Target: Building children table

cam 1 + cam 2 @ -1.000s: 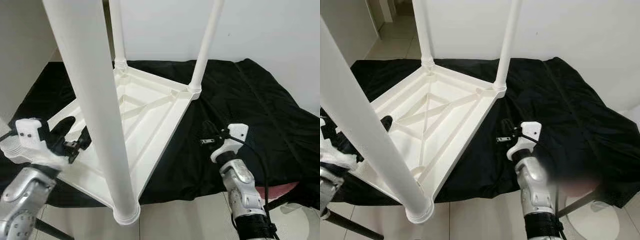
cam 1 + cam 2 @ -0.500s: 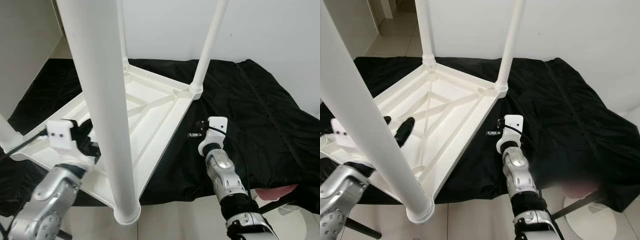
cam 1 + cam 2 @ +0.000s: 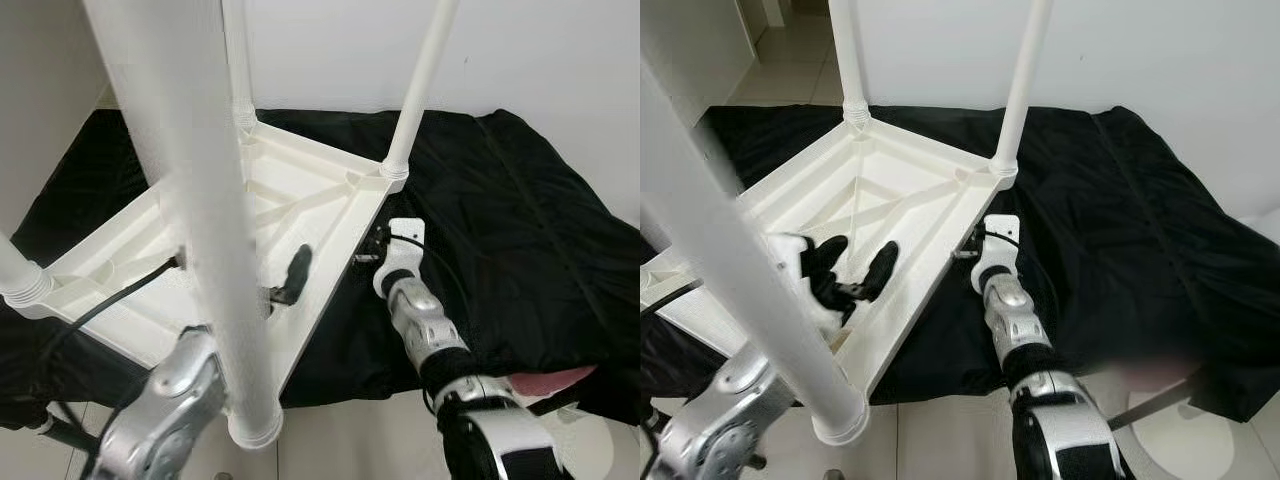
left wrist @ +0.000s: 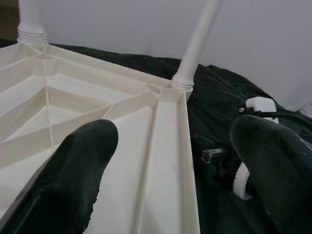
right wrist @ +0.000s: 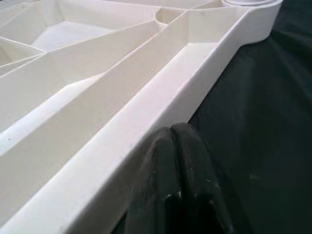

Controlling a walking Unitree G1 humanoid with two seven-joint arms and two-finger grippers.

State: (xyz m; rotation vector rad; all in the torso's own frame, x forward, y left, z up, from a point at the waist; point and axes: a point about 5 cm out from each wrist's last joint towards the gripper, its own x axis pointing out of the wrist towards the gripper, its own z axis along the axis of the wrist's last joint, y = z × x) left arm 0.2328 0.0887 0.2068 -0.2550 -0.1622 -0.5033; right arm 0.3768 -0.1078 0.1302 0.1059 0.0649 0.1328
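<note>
A white plastic children's table lies upside down on a black cloth, its legs pointing up. The near leg crosses the front of the picture, and two more legs stand at the far corners. My left gripper hovers open over the ribbed underside, with its fingers wide apart and nothing between them. My right gripper is shut, and its tips rest against the outer wall of the table's right rim. In the eye views that arm reaches in from the front right.
The black cloth spreads over a raised worktop to the right and behind the table. A white wall stands close behind. Pale floor tiles lie at the front, with a white round base at the lower right.
My left arm has swung right, from over the left part of the table's underside to nearer its right rim. The right gripper has moved left up to the table's rim.
</note>
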